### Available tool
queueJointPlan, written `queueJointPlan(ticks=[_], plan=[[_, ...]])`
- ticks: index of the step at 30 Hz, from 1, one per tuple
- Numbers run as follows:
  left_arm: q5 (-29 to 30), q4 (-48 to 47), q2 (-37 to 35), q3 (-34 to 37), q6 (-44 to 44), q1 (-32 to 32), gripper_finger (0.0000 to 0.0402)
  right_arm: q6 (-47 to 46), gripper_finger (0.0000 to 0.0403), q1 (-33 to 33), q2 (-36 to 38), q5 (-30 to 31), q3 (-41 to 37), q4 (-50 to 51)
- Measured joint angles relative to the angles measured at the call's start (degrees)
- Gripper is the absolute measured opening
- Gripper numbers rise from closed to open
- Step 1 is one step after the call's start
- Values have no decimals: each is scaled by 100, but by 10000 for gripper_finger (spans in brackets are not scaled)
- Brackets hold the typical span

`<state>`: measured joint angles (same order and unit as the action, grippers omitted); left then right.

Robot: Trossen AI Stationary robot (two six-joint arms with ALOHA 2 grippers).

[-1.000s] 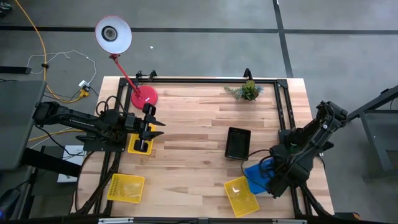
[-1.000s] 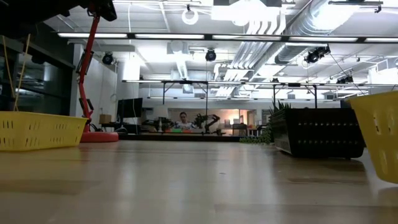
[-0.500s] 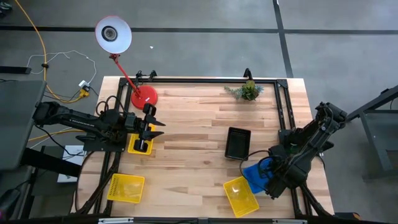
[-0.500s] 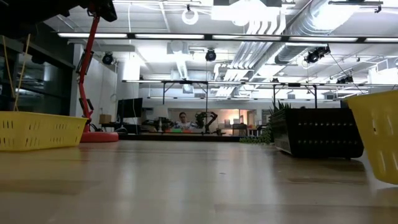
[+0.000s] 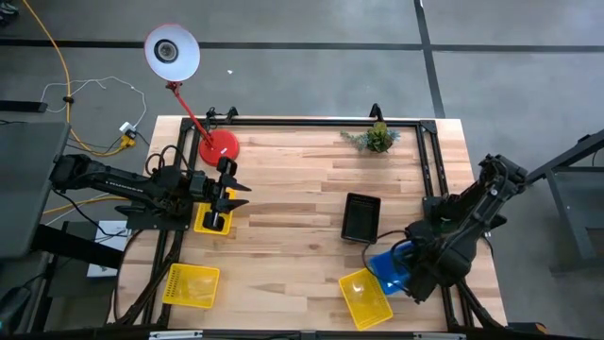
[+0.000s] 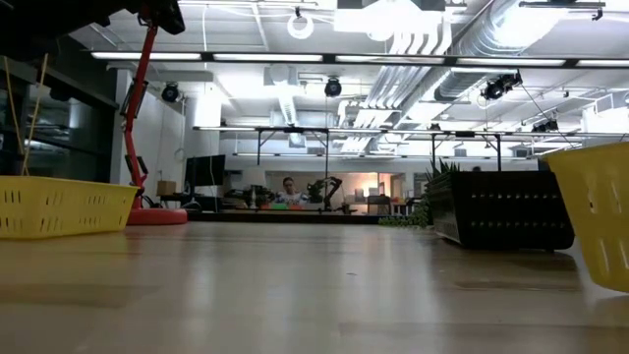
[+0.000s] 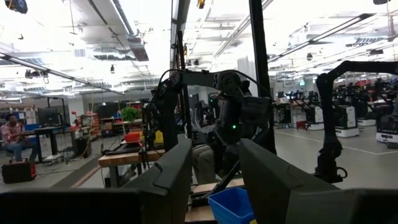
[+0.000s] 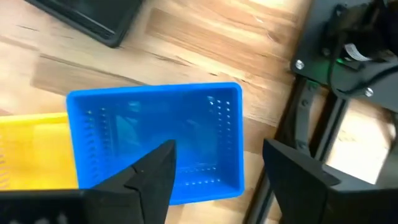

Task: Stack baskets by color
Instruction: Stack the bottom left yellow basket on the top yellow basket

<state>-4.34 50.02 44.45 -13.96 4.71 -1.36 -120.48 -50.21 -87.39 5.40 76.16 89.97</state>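
Right wrist view shows the right gripper [image 8: 214, 163] with jaws wide apart above the bright blue slotted plastic basket [image 8: 155, 140] on the wooden table [image 8: 205, 46], probably needing another blue one next.

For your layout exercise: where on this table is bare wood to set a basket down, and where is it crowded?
Free: the middle of the table, between the lamp, plant and black basket. Crowded: the right front corner, where the blue basket, a yellow basket and the right gripper sit close together.
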Motion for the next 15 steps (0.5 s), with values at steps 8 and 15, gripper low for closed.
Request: queueJointPlan(ticks=[8, 15], plan=[[-13, -2, 0, 0, -29, -1, 122, -211, 224, -338, -49, 1126, -357, -1028], [-13, -2, 0, 0, -160, -1, 122, 2985, 224, 392, -58, 2562, -1226, -4983]])
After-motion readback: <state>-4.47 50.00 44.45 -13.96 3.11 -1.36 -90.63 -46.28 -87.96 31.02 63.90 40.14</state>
